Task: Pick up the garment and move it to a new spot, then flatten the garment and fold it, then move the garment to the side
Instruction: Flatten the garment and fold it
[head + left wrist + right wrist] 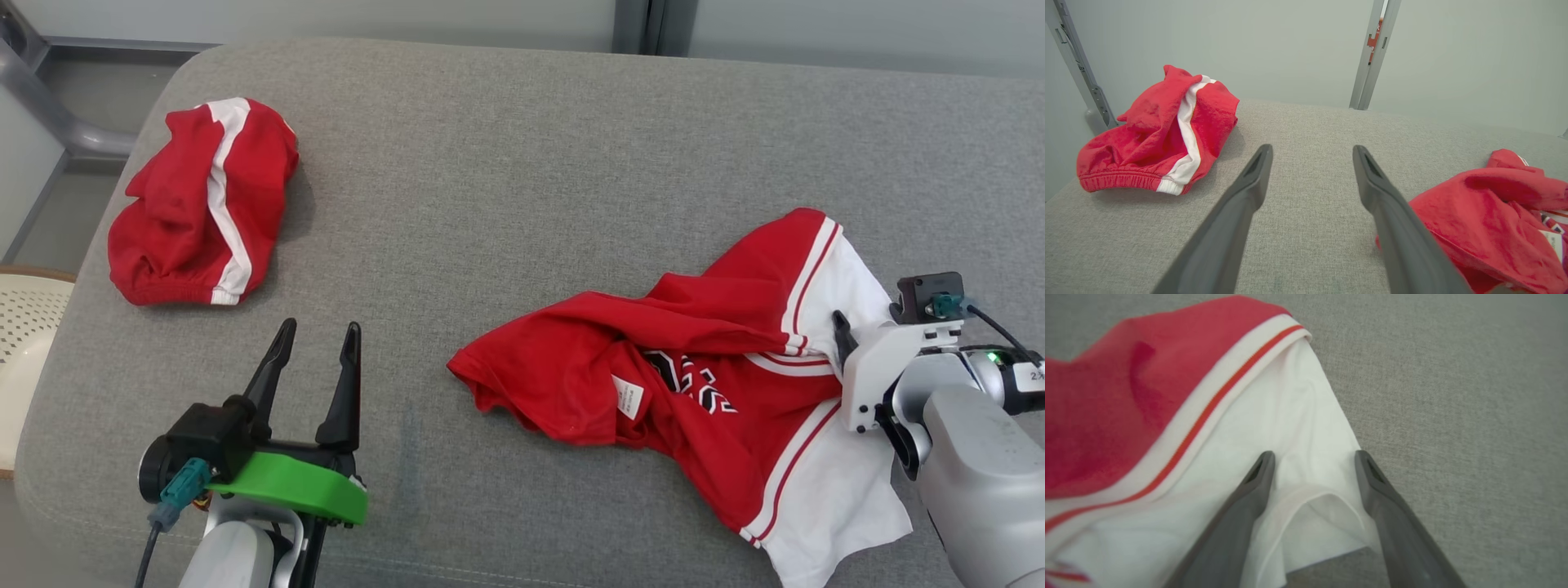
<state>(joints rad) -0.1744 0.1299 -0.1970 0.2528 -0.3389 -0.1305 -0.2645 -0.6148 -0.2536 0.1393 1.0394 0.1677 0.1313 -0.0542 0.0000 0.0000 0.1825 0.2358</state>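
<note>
Right jaws straddle a white fold of the garment, spread; left jaws spread too; pickup looks pending, needing a pinch.

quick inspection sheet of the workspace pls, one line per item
surface: grey fabric pad, bare between the two garments
job's things: red and white jersey, crumpled, on the robot's right
clutter: red shorts with a white stripe, bunched at the far left
grippers: left gripper open over bare fabric; right gripper open, fingers straddling the jersey's white part
cables: teal-plugged cable at the left wrist; black cable at the right wrist
surroundings: pale wall panels, metal post, pale perforated object off the left edge
</note>
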